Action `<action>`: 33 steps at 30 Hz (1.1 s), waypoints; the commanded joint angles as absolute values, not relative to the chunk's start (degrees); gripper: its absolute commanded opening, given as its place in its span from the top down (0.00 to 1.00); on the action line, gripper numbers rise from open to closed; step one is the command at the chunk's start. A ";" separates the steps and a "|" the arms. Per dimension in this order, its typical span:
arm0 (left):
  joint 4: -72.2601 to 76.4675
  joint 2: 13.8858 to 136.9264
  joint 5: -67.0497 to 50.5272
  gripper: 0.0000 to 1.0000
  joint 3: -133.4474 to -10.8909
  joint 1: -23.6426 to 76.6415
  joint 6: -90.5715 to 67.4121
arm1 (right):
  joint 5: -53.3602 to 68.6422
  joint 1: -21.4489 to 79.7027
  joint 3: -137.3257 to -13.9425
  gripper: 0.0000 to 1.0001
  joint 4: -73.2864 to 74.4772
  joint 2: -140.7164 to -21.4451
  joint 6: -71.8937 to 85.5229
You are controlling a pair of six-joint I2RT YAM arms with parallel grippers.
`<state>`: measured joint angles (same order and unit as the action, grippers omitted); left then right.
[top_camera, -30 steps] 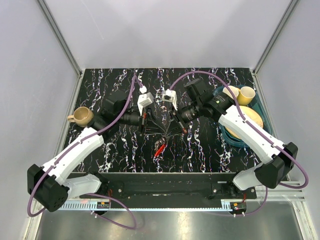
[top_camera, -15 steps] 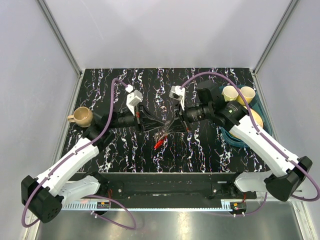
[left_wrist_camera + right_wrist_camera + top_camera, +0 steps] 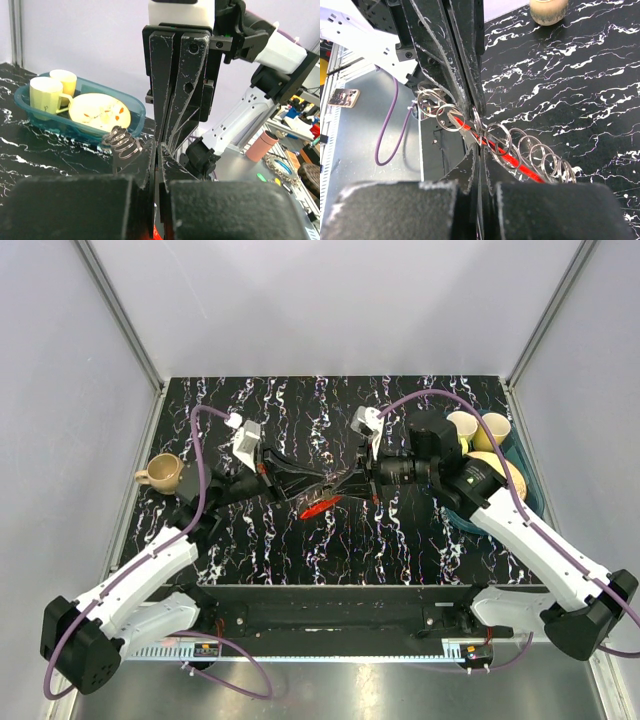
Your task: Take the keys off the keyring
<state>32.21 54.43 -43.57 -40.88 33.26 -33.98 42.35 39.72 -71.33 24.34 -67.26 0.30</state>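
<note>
My right tool (image 3: 479, 153) is pressed together, pinching the wire of the keyring (image 3: 502, 142). My left tool (image 3: 154, 156) is also pressed together, tip to tip with the right one on the same wire.

From overhead the pinch point sits well clear of the blue tray (image 3: 465, 525), on its left and lifted off the desk (image 3: 260, 540).

The keyring is pulled out into a loose coil of loops running either side of the pinch. The red piece (image 3: 514, 163) lies along and behind the coil; overhead it hangs just under the tool tips.

- **Hard to read:** I cannot pick out the keys as separate flat blades. They are lost among the loops and behind my fingers. The blurred tool bodies cut off the bottom of both wrist views.
- **In the tray:** two pale yellow cups (image 3: 44, 93) stand at one end of the tray, with a cream plate (image 3: 98, 109) just beside them. My right arm crosses over part of the tray.
- **Elsewhere on the desk:** a tan mug (image 3: 163, 473) stands alone, far from the tray at the opposite side of the desk.
- **Surface and room:** the desk is black marble pattern with white veins. Plain pale grey walls stand on three sides, with metal posts at the corners.
</note>
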 commanded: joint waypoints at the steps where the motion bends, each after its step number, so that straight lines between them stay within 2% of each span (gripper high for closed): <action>1: 46.22 53.17 -39.29 1.00 -38.24 33.13 -38.93 | 41.13 39.73 -70.14 1.00 16.09 -66.09 4.21; 7: 49.04 52.91 -37.71 1.00 -36.30 33.13 -39.82 | 42.80 39.81 -68.56 1.00 10.64 -66.53 7.82; 25: 47.20 50.54 -30.59 1.00 -34.63 33.05 -38.67 | 43.68 39.64 -69.08 1.00 9.49 -69.52 10.64; 33: 37.10 48.52 -27.25 1.00 -36.12 32.61 -31.73 | 41.66 39.64 -68.29 1.00 12.30 -68.12 8.79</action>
<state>38.92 50.46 -30.57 -34.48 33.15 -36.25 42.59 39.72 -68.16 13.08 -69.91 9.89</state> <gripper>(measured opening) 0.008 0.011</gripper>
